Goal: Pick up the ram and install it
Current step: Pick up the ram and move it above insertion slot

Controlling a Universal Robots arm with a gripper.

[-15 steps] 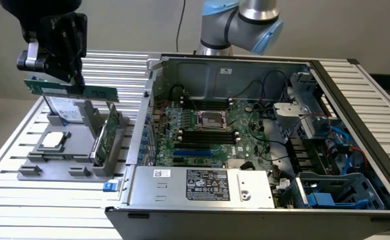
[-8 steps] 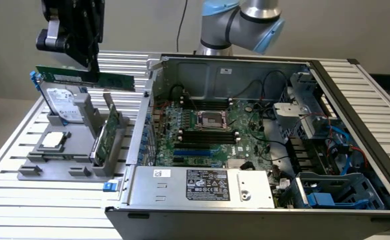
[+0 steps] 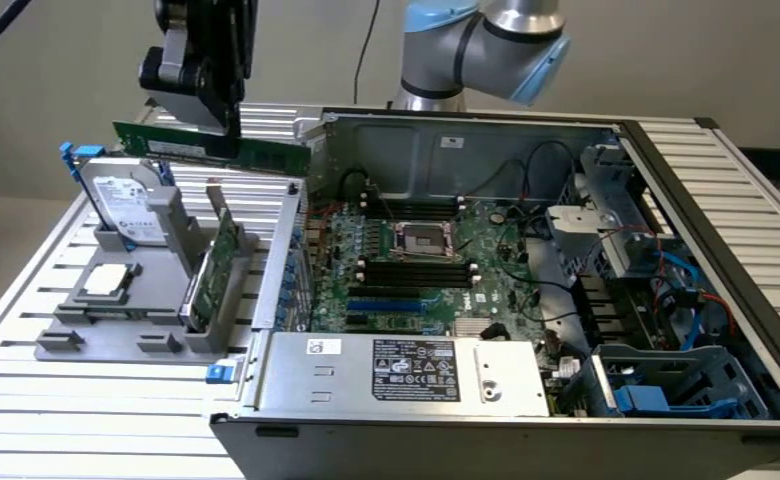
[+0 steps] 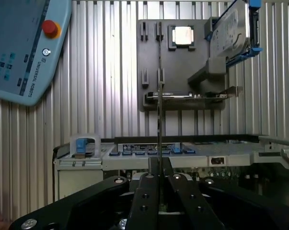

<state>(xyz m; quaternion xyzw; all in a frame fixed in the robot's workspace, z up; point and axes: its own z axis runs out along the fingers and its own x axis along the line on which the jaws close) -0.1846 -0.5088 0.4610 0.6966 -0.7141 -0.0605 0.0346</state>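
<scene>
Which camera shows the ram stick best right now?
The exterior view: the ram shows its long green face side-on, clamped in the gripper. The wrist view sees it edge-on, just a thin line running out from the gripper.

— How was the light?
— Soft and even; the slatted table (image 3: 57, 420) shone pale at seven o'clock, without hard shadows.
— And inside the computer case (image 3: 444, 160)?
— Dimmer toward four o'clock. In the wrist view glare streaked the slats, and the gripper (image 4: 159, 164) looked black.
</scene>
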